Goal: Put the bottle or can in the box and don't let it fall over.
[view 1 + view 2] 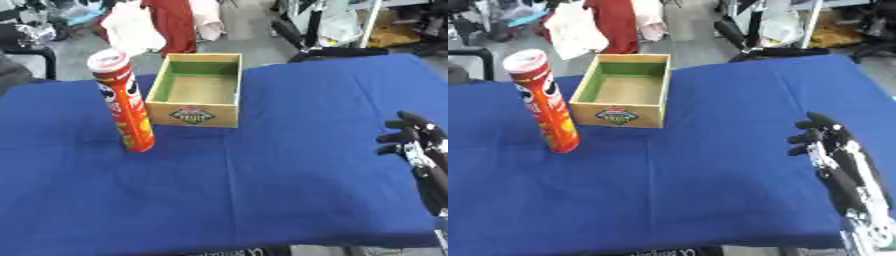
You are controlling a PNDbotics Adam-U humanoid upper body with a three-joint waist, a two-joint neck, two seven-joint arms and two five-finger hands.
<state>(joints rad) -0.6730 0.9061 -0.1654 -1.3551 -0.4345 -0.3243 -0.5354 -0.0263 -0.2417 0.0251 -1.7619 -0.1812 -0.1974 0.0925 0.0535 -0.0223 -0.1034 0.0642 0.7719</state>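
A tall red chip can (123,101) with a pale lid stands upright on the blue cloth (262,180), just left of the box's front corner. The open wooden box (198,88) has green inner walls, a label on its front and nothing inside. My right hand (826,139) hovers over the cloth at the right edge, far from the can and the box, its fingers relaxed and holding nothing. My left hand shows at the upper left edge of the view.
The cloth covers the whole table, with its front edge near the bottom of the view. Beyond the far edge are red and white cloths (157,22), a black chair base (324,47) and other clutter on the floor.
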